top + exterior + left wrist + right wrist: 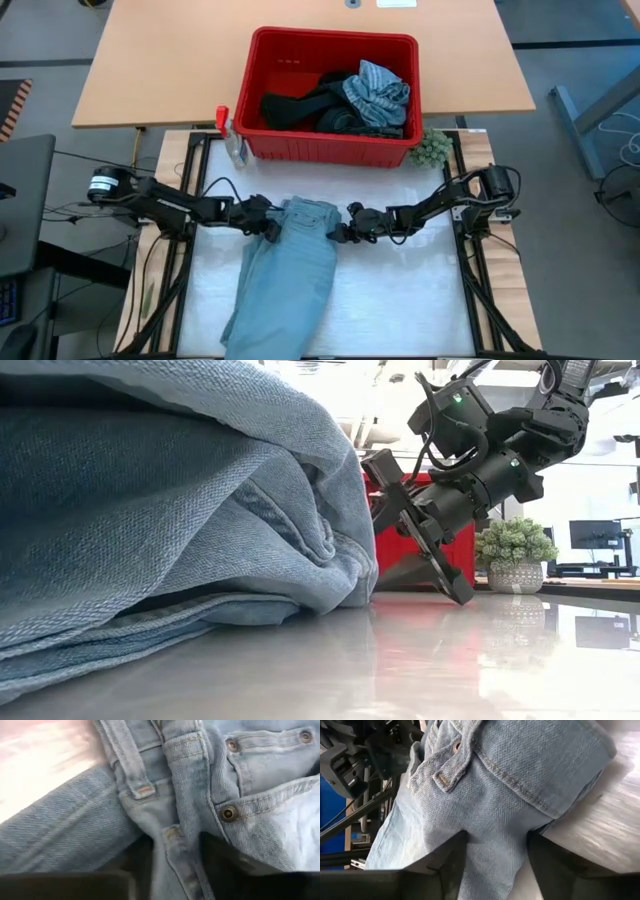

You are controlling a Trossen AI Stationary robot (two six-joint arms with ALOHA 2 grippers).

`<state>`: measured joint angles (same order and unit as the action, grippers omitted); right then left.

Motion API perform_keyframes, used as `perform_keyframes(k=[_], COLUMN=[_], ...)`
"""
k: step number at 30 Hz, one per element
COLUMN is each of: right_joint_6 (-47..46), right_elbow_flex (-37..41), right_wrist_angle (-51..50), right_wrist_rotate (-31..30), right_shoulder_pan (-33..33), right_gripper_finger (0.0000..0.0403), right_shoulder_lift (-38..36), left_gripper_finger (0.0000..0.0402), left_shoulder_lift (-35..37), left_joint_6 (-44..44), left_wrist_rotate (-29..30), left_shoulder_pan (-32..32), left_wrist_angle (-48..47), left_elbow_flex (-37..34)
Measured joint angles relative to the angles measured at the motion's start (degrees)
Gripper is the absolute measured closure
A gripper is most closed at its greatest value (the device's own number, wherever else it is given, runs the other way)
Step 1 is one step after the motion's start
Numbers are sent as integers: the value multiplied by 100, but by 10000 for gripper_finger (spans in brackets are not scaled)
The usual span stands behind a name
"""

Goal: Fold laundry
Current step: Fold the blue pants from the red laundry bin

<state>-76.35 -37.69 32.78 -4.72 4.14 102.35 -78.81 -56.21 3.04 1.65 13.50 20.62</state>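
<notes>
1. Light blue denim jeans (290,275) lie on the white table (400,300).
2. Left gripper (268,226) and right gripper (340,232) flank the waistband.
3. A red plastic basket (300,60) holds dark and striped garments (345,100).

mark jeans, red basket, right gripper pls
jeans (300,262), high view, on the folded legs below the waistband.
red basket (330,147), high view, on its front wall.
right gripper (338,232), high view, midway between the fingertips at the waistband's edge.

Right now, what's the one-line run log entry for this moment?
stage: folding | item: light blue jeans on table | left claw: at waistband | right claw: at waistband | basket: more laundry
</notes>
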Motion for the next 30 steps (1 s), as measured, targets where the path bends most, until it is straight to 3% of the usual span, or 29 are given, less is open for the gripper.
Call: perform_keyframes(k=[3, 4, 10, 22, 26, 30], right_joint_6=[6, 6, 394, 1067, 1156, 1438], right_elbow_flex=[-2, -2, 9, -18, -343, -984], right_wrist_angle=[-16, -30, -140, -942, -1105, -1290], right_wrist_rotate=[3, 4, 152, -261, -264, -284], right_shoulder_pan=[0, 0, 13, -22, -22, -26], right_gripper_finger=[224, 246, 378, 382, 382, 382], right_shoulder_lift=[0, 0, -125, -1711, -1748, -1301], left_gripper_finger=[372, 384, 398, 401, 401, 401], left_shoulder_lift=[28, 69, 523, 1563, 2193, 2869], left_joint_6=[-47, -77, 94, 195, 10, -305], left_wrist_rotate=[74, 99, 179, 558, 917, 1583], left_shoulder_pan=[-2, -7, -114, -455, -876, -1428], left_wrist_angle=[167, 238, 389, 77, -730, -1708], left_elbow_flex=[-9, -12, 335, 678, 682, 682])
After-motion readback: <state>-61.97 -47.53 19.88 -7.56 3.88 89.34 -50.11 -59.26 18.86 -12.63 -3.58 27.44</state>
